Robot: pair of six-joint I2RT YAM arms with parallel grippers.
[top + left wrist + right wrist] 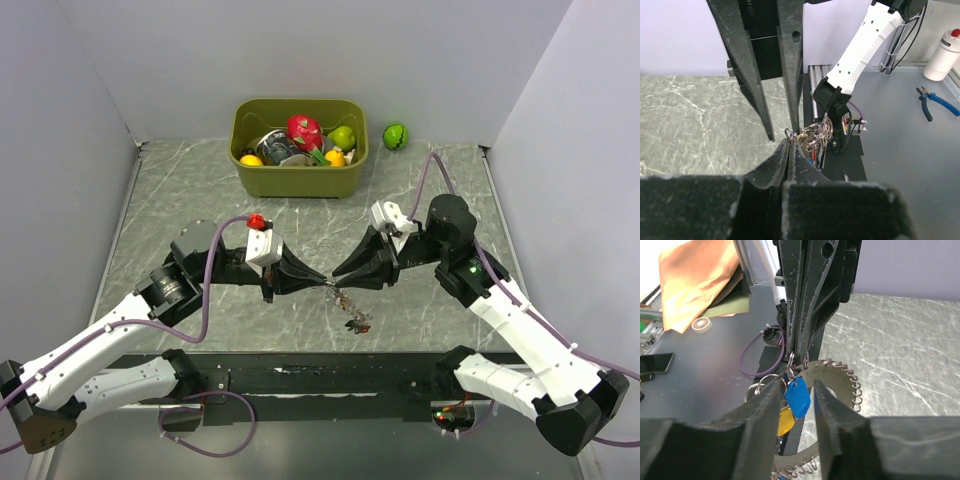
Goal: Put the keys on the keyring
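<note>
Both arms meet over the middle of the marble surface (190,190). The left claw (790,144) is clamped tight on the keyring (840,385), right at its small metal rings, and the ring hangs from it. The right claw (797,386) has its jaws apart, with the blue key (798,397) dangling between them and the yellow key (784,422) just below.

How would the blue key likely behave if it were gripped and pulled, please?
The blue key hangs from a small ring, so it would probably swing or twist. Its smooth plastic head looks light and might slip.
</note>
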